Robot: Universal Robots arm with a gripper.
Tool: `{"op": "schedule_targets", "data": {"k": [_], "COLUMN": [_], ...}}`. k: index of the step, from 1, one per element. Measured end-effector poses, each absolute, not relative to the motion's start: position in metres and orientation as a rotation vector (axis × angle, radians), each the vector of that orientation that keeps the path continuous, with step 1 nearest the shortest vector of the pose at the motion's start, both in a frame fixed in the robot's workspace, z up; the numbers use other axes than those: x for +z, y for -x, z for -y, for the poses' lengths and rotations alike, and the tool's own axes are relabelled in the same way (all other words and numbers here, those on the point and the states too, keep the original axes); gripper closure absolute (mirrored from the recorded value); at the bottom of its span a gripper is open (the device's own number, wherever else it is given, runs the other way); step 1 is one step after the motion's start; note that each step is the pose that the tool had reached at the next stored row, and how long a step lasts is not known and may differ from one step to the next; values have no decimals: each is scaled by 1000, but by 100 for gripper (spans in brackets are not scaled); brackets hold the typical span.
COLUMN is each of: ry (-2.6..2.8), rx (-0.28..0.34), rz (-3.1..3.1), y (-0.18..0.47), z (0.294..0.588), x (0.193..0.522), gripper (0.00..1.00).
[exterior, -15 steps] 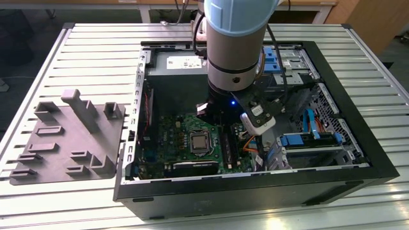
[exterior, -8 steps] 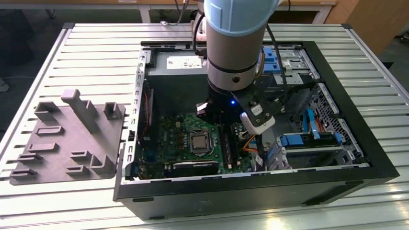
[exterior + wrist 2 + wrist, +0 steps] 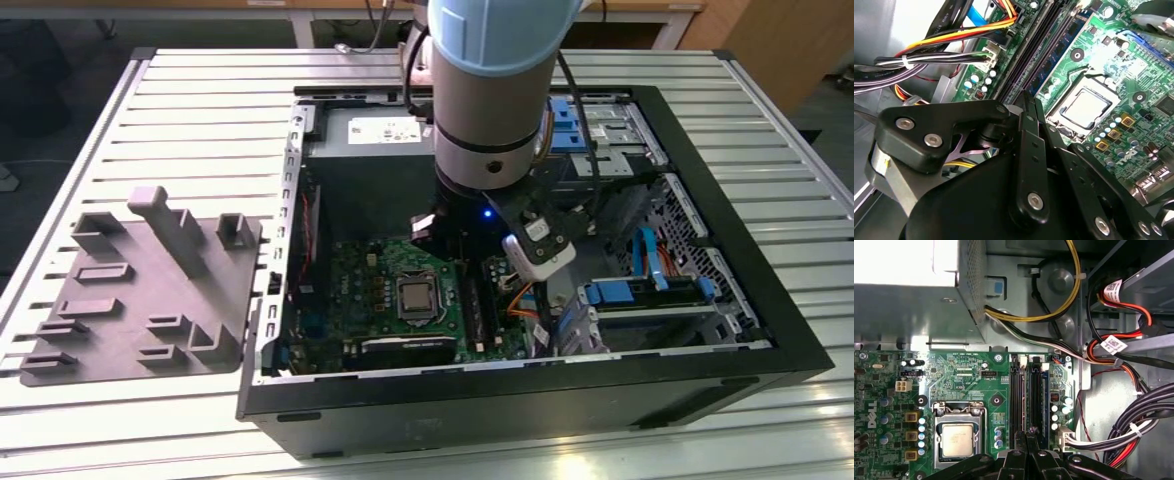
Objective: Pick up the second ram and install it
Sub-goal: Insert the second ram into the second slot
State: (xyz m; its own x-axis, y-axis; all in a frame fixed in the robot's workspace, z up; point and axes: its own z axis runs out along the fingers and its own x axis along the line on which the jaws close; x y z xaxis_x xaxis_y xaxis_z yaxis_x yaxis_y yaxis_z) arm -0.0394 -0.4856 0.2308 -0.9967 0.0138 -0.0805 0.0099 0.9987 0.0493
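Black fingers of your gripper [image 3: 1028, 436] sit pressed together directly over the memory slots [image 3: 1026, 397], where the second ram [image 3: 1058, 51] lies seated.

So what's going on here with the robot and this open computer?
A robot arm is reaching down into an open computer case. Its gripper hangs just above the long black memory slots beside the processor socket, fingers closed together with nothing visible between them. A memory stick with black chips sits seated in the slots; whether it is the second ram I can't tell. The grey tray lies on the table beside the case.
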Motion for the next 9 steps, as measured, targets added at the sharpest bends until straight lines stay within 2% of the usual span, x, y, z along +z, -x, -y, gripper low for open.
{"op": "schedule_targets", "data": {"k": [9], "ry": [-18], "rx": [75], "rz": [-3060], "y": [39], "z": [486], "x": [230], "gripper": [88]}}
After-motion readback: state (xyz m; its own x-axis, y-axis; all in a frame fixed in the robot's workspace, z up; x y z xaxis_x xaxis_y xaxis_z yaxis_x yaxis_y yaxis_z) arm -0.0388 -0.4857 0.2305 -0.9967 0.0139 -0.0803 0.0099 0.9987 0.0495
